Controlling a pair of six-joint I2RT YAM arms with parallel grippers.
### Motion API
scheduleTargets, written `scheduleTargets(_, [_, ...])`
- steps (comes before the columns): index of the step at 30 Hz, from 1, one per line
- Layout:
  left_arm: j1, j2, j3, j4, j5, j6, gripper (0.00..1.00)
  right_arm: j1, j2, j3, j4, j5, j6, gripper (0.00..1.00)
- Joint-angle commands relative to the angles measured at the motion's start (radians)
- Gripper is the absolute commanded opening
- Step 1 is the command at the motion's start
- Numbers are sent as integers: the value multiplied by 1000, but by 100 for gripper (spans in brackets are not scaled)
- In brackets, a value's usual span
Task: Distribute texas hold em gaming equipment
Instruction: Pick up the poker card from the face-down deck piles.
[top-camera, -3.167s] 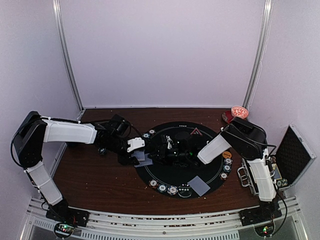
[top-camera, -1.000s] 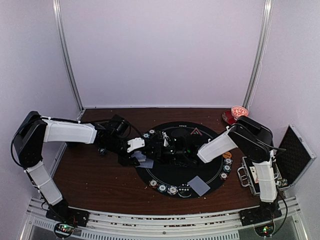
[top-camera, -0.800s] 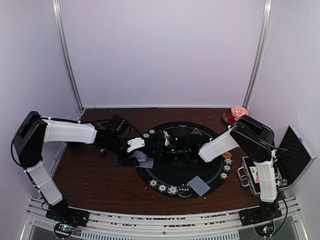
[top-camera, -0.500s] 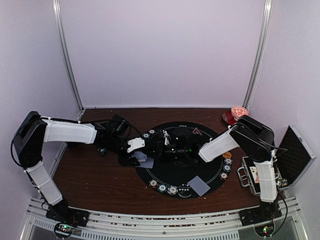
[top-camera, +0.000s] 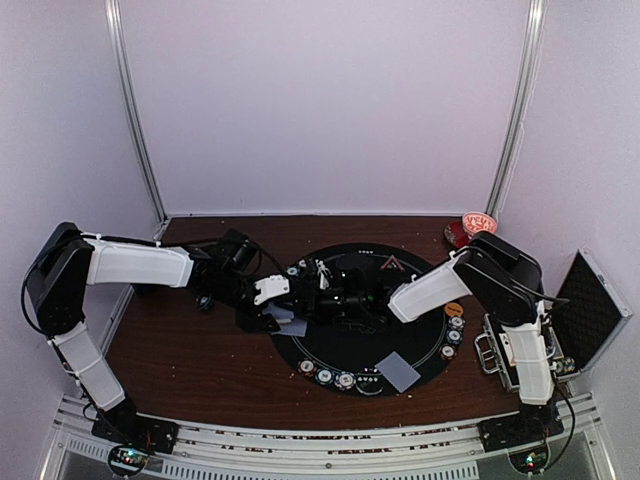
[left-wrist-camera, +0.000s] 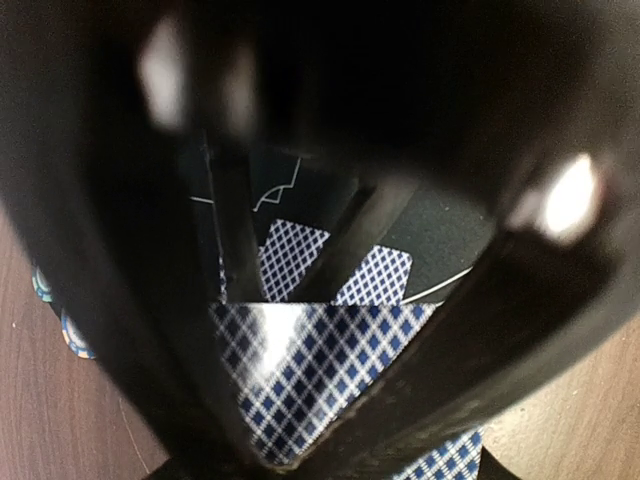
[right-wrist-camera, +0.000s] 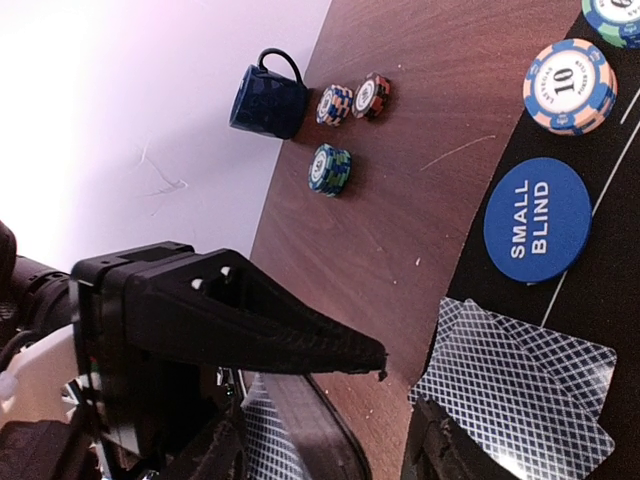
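SMALL BLIND disc (right-wrist-camera: 537, 220), 10 chip (right-wrist-camera: 569, 85)
Right wrist alone showed mug (right-wrist-camera: 268, 100); left pincer (top-camera: 281, 304) gripped cards (left-wrist-camera: 310, 380), right pincer (top-camera: 322, 290) gaped empty.

Glossy cards (left-wrist-camera: 300, 385), matt wood table (right-wrist-camera: 400, 190)

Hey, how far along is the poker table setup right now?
Looks partly done: chips line the mat edge, and the small blind disc is down with cards dealt beside it. In hand: the left gripper clamps the deck, the right gripper beside it. Left, likely: more hands to deal.
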Motion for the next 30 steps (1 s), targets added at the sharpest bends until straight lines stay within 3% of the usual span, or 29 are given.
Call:
scheduleTargets(1, [-1, -23, -1, 31, 17, 9, 61, 9, 40, 30, -19, 3, -8, 55])
scheduleTargets(10, [-2, -21, -3, 31, 16, 9, 60, -26, 11, -62, 20, 44, 13, 33])
scheduleTargets(24, [-1, -12, 0, 32, 10, 8, 61, -40, -80, -150, 163, -28, 49, 25])
scheduleTargets(26, [-2, -8, 1, 32, 10, 9, 61, -40, -97, -162, 168, -31, 51, 21])
scheduleTargets(30, [-2, -2, 2, 32, 7, 9, 61, -39, -111, -187, 246, -59, 89, 1])
